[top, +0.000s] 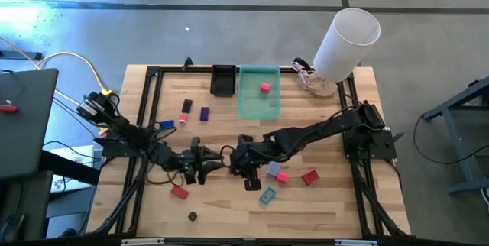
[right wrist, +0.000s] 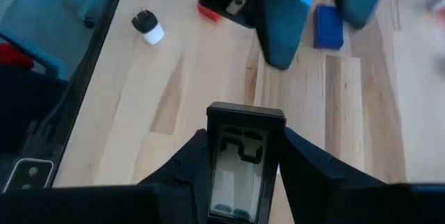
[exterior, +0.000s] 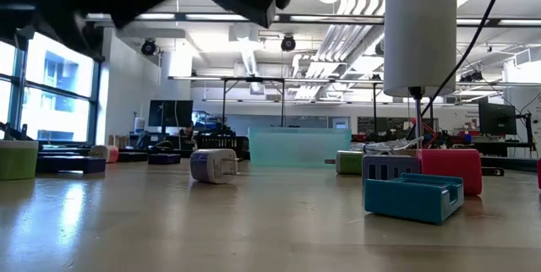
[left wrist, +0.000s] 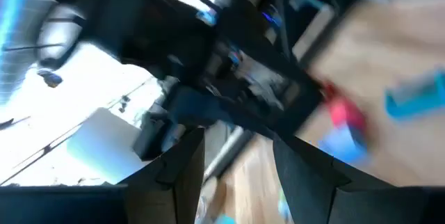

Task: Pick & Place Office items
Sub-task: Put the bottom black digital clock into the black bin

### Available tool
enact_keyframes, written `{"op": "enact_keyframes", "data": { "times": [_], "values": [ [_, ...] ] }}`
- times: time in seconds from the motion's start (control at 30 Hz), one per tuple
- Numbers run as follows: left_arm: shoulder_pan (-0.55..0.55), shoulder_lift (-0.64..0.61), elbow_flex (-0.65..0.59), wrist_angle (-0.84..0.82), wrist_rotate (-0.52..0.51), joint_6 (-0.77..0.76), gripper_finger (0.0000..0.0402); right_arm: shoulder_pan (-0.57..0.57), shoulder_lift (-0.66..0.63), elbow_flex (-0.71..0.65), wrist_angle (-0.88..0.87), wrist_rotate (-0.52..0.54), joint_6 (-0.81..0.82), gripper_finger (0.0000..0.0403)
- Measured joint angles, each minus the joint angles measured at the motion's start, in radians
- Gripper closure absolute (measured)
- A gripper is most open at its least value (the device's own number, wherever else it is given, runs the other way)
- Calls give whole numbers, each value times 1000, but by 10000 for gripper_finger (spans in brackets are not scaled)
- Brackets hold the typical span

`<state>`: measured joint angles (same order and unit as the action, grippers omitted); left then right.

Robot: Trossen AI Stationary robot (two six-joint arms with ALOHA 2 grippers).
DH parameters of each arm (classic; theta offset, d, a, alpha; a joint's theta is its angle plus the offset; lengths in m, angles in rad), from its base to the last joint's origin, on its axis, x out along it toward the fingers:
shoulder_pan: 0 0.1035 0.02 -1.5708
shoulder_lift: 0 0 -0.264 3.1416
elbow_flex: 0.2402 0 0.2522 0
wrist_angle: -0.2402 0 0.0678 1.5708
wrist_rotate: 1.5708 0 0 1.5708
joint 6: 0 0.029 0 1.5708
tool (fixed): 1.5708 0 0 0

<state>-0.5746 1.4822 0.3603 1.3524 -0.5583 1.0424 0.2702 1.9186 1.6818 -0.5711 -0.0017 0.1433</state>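
Note:
Small office pieces lie scattered on the wooden table: a black piece [top: 186, 106], a purple one [top: 204, 113], a blue one [top: 166, 124], a red one [top: 179, 192], a teal one [top: 267, 195], a pink one [top: 282, 176] and another red one [top: 309, 176]. One pink block [top: 264, 87] lies in the green tray [top: 258, 105]. My right gripper [top: 243, 162] hovers mid-table, shut on a black rectangular piece [right wrist: 243, 161]. My left gripper [top: 203, 162] faces it from close by on the left and stands open [left wrist: 236, 175], holding nothing. My right gripper pinches the black rectangular piece by its two long sides [right wrist: 217, 156], one finger on each side. The fingers lie along the piece and slant down toward the table's left. The piece appears lifted clear of the wood.
A small black tray [top: 223, 79] sits next to the green tray at the far edge. A big white cylinder [top: 348, 43] stands at the far right corner. A small black-and-white piece [top: 192, 216] lies near the front edge. The black frame rails [top: 145, 124] border the table.

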Motion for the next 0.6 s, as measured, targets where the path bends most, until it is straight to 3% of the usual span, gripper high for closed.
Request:
{"op": "enact_keyframes", "data": {
  "times": [0.17, 0.47, 0.6],
  "values": [
    [-77, -7, 2, 213, -23, -56, 238, 50, -33, 74, 25, 57, -76, 279],
    [-108, -39, 13, 211, -37, -597, 238, 168, -41, 119, 58, 272, -212, 279],
    [-107, -38, 13, 180, -42, -558, 238, 189, -41, 119, 91, 299, -248, 279]
  ]
}}
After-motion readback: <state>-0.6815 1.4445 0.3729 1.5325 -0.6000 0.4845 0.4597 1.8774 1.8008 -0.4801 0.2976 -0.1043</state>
